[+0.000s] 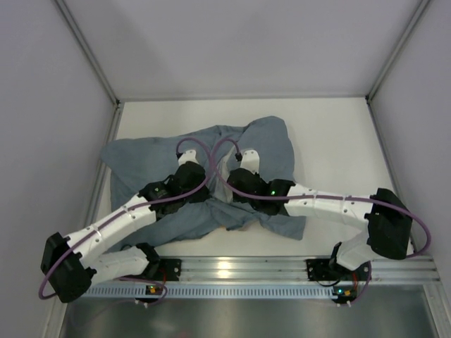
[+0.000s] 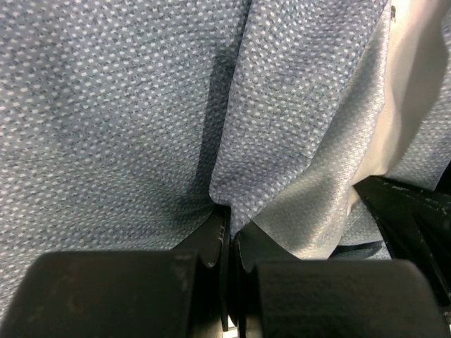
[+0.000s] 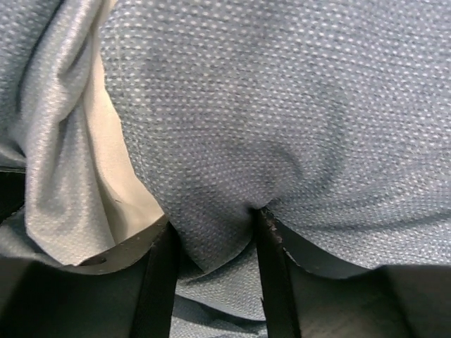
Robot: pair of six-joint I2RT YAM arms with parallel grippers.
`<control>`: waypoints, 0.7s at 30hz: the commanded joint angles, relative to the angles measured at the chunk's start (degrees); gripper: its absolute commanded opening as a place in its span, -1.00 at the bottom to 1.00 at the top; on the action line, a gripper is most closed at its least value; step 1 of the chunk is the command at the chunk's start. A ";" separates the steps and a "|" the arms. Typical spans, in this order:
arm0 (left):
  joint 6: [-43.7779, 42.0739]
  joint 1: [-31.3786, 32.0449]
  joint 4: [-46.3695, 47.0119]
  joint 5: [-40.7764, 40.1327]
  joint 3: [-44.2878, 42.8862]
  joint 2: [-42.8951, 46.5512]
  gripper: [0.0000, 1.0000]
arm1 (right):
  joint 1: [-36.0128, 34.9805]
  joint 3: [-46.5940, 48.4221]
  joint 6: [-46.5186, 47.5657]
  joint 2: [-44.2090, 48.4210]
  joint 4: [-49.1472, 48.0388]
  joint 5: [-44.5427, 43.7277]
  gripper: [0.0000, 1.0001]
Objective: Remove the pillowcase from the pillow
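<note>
Pillowcase [image 1: 261, 144]: blue-grey, rumpled, spread at mid table [image 1: 331, 134] under both arms. Left gripper [image 2: 231, 239]: jaws closed tight, pinching a thin fold of the pillowcase at its tips; right gripper [image 3: 215, 239]: jaws partway in, a thick bunch of the same cloth filling the gap and touching both fingers. Pillow [image 3: 116, 162]: only a pale strip shows, between parted folds beside the right gripper.
</note>
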State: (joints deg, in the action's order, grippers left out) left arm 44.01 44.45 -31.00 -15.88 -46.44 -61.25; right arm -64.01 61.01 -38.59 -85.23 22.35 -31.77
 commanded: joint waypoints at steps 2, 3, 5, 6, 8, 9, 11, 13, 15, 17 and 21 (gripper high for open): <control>0.02 0.03 1.21 0.59 1.08 1.14 -1.00 | -0.94 -1.60 -1.31 2.87 0.06 -3.73 -0.26; 0.02 0.03 1.12 0.24 1.08 1.22 -1.00 | -0.86 -2.38 -1.40 3.31 0.24 -4.09 -0.38; -0.06 0.03 1.03 -0.03 1.08 1.31 -1.00 | -0.68 -3.00 -1.66 4.36 0.85 -4.61 -0.53; 0.02 0.03 1.03 -0.12 1.00 1.31 -1.00 | -0.59 -3.61 -1.84 4.63 1.20 -4.88 -0.61; 0.02 -0.06 0.86 -0.38 0.73 1.31 -1.00 | -0.33 -4.41 -2.28 6.03 2.17 -5.93 -0.63; 0.02 -0.06 0.68 -0.38 0.64 1.31 -1.00 | -0.33 -5.28 -2.45 6.65 2.43 -6.11 -0.64; 0.02 -0.06 0.42 -0.73 0.47 1.14 -1.00 | 0.02 -5.99 -2.63 7.88 3.22 -6.55 -0.68; 0.20 -0.24 0.16 -0.91 0.47 1.14 -1.00 | 0.55 -7.22 -2.63 9.90 4.01 -7.34 -0.77; 0.20 -0.59 -0.11 -1.00 0.56 1.05 -1.00 | 1.25 -8.80 -2.63 12.10 5.33 -8.04 -1.00; 0.46 -1.03 -0.98 -1.43 0.64 1.31 -1.00 | 3.18 -11.42 -2.46 14.90 5.78 -8.22 -1.00; 0.99 -2.95 -2.39 -1.79 1.17 3.07 -1.00 | 9.59 -17.14 -1.49 20.09 6.65 -7.96 -1.00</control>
State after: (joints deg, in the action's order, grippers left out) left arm 44.69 43.16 -31.18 -16.03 -46.00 -60.31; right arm -58.74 47.31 -40.86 -69.30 24.77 -36.91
